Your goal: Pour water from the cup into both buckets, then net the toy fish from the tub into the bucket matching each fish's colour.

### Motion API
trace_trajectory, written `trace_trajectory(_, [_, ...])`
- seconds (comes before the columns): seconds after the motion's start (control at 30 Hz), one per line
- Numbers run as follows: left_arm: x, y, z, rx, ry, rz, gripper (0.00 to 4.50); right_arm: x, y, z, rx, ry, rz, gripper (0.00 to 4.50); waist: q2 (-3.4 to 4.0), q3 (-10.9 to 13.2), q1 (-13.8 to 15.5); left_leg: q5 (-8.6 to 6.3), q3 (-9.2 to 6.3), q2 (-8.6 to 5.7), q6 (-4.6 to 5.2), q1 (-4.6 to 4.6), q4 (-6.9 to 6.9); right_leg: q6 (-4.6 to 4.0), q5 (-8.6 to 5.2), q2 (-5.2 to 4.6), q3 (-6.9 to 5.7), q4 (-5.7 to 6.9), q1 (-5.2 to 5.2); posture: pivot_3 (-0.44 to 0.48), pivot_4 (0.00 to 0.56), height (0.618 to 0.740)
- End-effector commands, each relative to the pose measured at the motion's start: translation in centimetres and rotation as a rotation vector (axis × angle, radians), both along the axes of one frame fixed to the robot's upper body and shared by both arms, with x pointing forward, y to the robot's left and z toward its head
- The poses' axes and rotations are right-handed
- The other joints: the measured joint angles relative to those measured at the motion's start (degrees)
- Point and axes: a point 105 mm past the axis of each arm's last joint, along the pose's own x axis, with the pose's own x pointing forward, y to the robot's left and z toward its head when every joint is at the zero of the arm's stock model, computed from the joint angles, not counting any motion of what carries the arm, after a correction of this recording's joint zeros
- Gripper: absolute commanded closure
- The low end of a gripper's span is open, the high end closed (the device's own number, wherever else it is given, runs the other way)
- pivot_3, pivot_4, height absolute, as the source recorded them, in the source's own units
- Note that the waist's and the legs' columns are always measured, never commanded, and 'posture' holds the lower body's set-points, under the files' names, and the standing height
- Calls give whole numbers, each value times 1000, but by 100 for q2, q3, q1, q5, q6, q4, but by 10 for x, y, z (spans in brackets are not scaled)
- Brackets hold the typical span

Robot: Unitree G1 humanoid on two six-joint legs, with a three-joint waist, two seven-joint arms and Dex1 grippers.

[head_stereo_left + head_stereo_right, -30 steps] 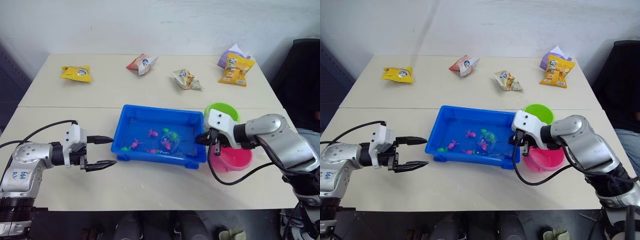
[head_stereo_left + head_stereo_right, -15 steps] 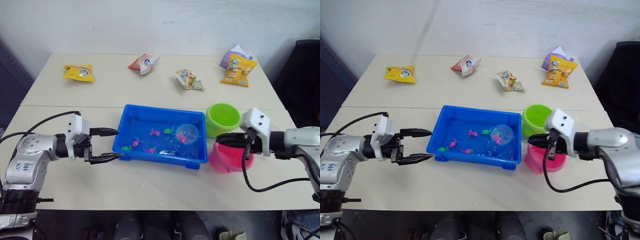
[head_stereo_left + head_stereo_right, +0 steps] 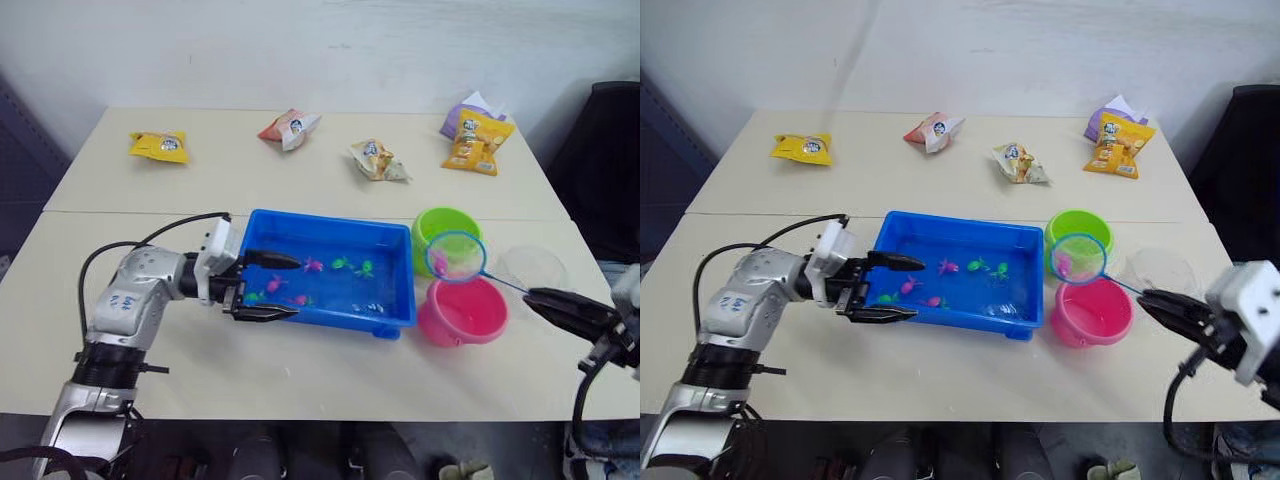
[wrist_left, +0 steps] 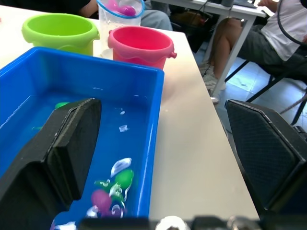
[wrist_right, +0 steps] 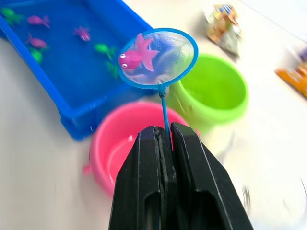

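The right gripper (image 5: 163, 139) is clenched on the thin handle of the net (image 5: 158, 57), holding the hoop in the air above the gap between the lime green bucket (image 3: 447, 232) and the pink bucket (image 3: 463, 312); one magenta-pink fish (image 5: 135, 56) lies in the mesh; the pink bucket holds water and sits just beside the right end of the blue tub (image 3: 395, 312), with the green bucket just behind it; the clear cup (image 3: 533, 268) stands on the table (image 3: 150, 190) to the right of both buckets. The left gripper (image 3: 264, 287) hangs over the tub's left end with its jaws released and spread wide, gripping nothing; several pink and green toy fish (image 3: 340, 265) lie in the tub's water. Five snack packets lie across the far half of the table: a yellow one (image 3: 158, 146), a red-and-white one (image 3: 286, 127), a pale one (image 3: 377, 160), an orange one (image 3: 472, 141) and a purple one.
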Motion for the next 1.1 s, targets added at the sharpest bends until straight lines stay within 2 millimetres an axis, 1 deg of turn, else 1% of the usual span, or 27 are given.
trace_trajectory(0.03, [0, -6, 4, 1, -30, -49, 72, -13, -6, 4, -91, -127, -70, 4500, 1, -1, -16, 1, -1, 0, -2, 1, -1, 0, 0, 2, 0, 0, 2, 0, 150, 739])
trace_trajectory(0.1, [1, -9, 4, -2, -30, -60, 72, -18, -11, -4, -169, -169, -97, 4500, 11, -6, -33, 1, 3, 0, -2, 9, -3, 0, 0, 4, 5, 1, 5, 0, 150, 739])
trace_trajectory(0.2, [1, -11, 3, -4, -30, -70, 72, -20, -14, -17, -351, -225, -75, 4500, 11, -6, -42, -2, 15, 0, -7, 39, -6, 0, 0, 11, 16, 1, 25, 0, 150, 739])
trace_trajectory(0.3, [0, -13, 3, -5, -29, -73, 72, -16, -19, -21, -524, -333, -64, 4500, 11, -6, -41, -3, 19, 0, -10, 71, -15, 0, -1, 12, 18, -7, 55, 0, 150, 739])
trace_trajectory(0.4, [-2, -13, 2, -5, -28, -74, 72, -14, -25, -23, -641, -437, -74, 4500, 11, -6, -32, -4, 17, 1, -11, 79, -17, 0, -1, 9, 18, -12, 66, 0, 150, 739])
trace_trajectory(0.53, [-2, -12, 2, -8, -29, -62, 72, -18, -23, -28, -845, -585, -33, 4500, 12, -6, -31, -4, 15, 1, -12, 79, -18, -1, -2, 6, 18, -14, 67, 0, 150, 739])
trace_trajectory(0.67, [-3, -11, 2, -14, -33, -45, 72, -22, -24, -38, -999, -663, -24, 4500, 12, -6, -32, -3, 14, 1, -15, 79, -19, -1, -2, 3, 18, -14, 67, 0, 150, 739])
trace_trajectory(0.77, [-3, -11, 2, -15, -35, -40, 72, -25, -26, -42, -1023, -719, -38, 4500, 13, -6, -35, -2, 14, 0, -17, 80, -19, -2, -2, 0, 18, -13, 67, 0, 150, 739])
trace_trajectory(0.8, [-3, -11, 2, -15, -35, -39, 72, -27, -24, -39, -1039, -764, -37, 4500, 13, -6, -35, -3, 14, 0, -17, 80, -19, -2, -2, 0, 18, -14, 68, 0, 150, 739])
trace_trajectory(0.93, [-2, -11, 1, -9, -45, -32, 72, -31, -29, -48, -1052, -771, -43, 4500, 15, -7, -40, -3, 14, 0, -20, 84, -21, -4, -3, 0, 18, -13, 69, 0, 150, 739])
trace_trajectory(1.1, [-3, -12, 2, -14, -48, -34, 72, -28, -19, -53, -1033, -816, -23, 4500, 15, -7, -54, -3, 14, 1, -20, 86, -23, -4, -3, 1, 20, -13, 71, 0, 150, 739])
